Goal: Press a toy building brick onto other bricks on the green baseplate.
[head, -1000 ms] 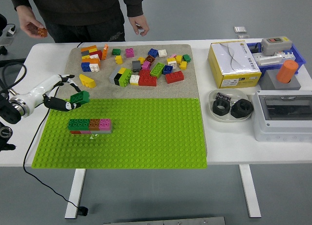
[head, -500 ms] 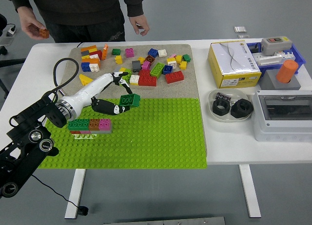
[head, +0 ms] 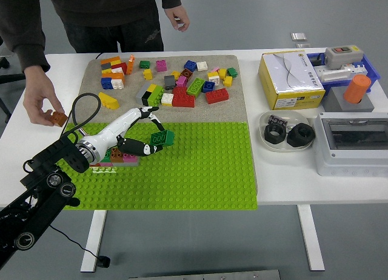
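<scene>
My left hand (head: 151,136) reaches in from the lower left over the green baseplate (head: 194,171) and is shut on a green brick (head: 162,138), held just above the plate. A short row of bricks (head: 118,159) in green, orange and pink is stuck on the plate, partly hidden under my forearm; the held brick is to its right and apart from it. My right hand is out of view.
A beige mat (head: 230,110) behind the plate carries several loose bricks (head: 182,89). A person's hand (head: 42,107) holds an orange brick (head: 59,118) over the table at the left. A yellow box (head: 290,80), a bowl (head: 288,134) and a grey case (head: 351,143) stand right.
My left arm has shifted down, lowering the green brick slightly toward the plate. The person's hand with the orange brick came down from the far left corner to above the tabletop.
</scene>
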